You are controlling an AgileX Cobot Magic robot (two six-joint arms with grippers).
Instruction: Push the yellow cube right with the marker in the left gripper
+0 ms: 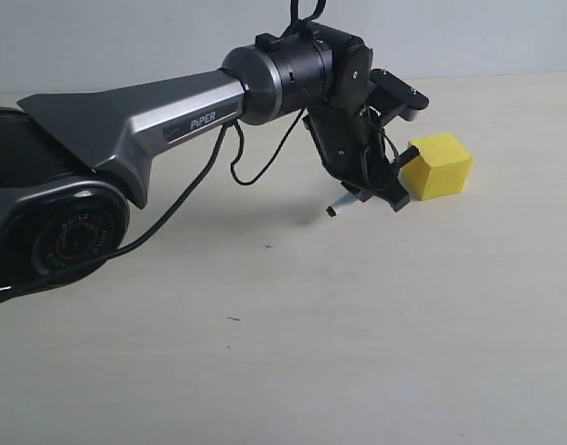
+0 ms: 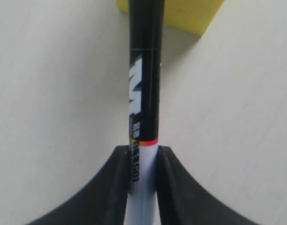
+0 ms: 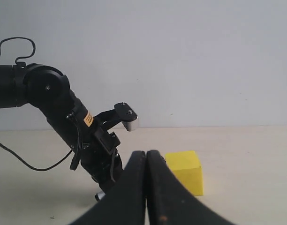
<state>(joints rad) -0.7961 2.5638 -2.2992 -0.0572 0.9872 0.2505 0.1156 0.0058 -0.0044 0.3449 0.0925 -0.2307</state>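
Nearest, the left gripper (image 2: 143,157) sits clamped on the marker (image 2: 144,93) — white barrel, black cap, dark print. Its black end seems to meet the yellow cube (image 1: 439,165), though true contact I cannot confirm. Bright, matte, sharp-edged, the cube rests far right on the pale table (image 1: 311,352) — probably light, stiff and prone to twist, so press mid-face, low. Beyond that, the right gripper (image 3: 146,153) has its fingers together, empty.

The cube (image 1: 440,165) sits just right of the marker (image 2: 144,93).
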